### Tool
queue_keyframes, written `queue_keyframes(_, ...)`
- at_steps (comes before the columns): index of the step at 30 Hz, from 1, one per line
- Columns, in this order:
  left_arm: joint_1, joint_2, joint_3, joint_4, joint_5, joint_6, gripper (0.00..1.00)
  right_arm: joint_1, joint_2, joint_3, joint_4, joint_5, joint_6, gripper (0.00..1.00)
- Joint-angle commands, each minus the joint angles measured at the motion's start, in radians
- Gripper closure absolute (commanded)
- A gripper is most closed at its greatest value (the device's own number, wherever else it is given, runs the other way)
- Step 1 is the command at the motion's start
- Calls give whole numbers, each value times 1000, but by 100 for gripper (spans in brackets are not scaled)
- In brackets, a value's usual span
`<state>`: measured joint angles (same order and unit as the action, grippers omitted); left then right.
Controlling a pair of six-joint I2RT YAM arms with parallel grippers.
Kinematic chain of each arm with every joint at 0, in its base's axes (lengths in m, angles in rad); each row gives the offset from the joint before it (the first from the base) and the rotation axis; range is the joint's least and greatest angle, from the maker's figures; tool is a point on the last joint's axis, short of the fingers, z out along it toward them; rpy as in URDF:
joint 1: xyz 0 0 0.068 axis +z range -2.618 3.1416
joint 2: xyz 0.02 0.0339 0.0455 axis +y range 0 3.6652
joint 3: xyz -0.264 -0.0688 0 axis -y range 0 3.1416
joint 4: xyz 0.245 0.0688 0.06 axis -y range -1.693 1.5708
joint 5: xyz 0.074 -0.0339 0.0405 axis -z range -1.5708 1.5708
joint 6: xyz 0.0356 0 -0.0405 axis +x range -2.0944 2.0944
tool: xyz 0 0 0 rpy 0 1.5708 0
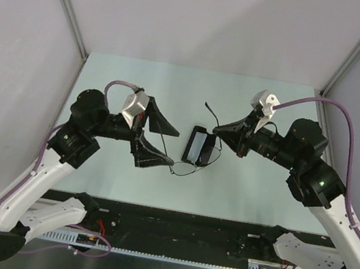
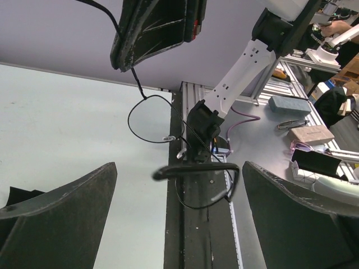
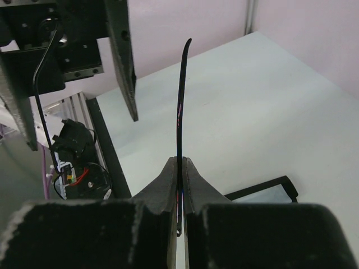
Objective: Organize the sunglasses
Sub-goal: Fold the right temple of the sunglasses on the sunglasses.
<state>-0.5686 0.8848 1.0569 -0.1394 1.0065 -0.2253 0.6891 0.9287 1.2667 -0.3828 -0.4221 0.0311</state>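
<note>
Top view: black case (image 1: 200,131) lies about mid-table (image 1: 141,80), long side running away from the arm bases. Right gripper (image 1: 220,136) sits just right of the case, jaws pressed together on one temple arm of the sunglasses (image 1: 188,167). That temple's free end sticks up beyond the case's far right corner. The rest of the thin wire frame trails down past the case's right side and around its near end. Whether the lenses touch the table, cannot tell. Left gripper (image 1: 176,150) is just left of the case, jaws spread wide. One finger points at the case's far left corner, the other at its near left corner, where the frame wire bends into the second temple arm. Contact there not clear

Left wrist view: left fingers (image 2: 61,213) stand well apart at the bottom edge, nothing between them touching either one. The second temple arm (image 2: 196,167) crosses the gap, bent at one end. One round lens hangs above it and the other loops below. The right gripper (image 2: 132,59) pinches the wire at the top. Only a dark corner, possibly the case, shows at lower left

Right wrist view: right fingers (image 3: 168,185) are closed flat on the slim temple, which rises straight out of the pinch and curves at its tip. A corner of the case (image 3: 280,182) shows just right of the fingers, down on the table
</note>
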Motion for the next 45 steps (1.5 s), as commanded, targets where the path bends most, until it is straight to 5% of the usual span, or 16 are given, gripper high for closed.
queue_keyframes(1,-16,20,29,18,17,38,0,33,-1,48,64,16,-28,100)
queue_keyframes(24,-88,129,35,18,90,-16,0,288,128,95,79,229,-201,100)
queue_keyframes(45,-77,-33,43,0,-279,33,0,293,58,97,85,368,-215,100)
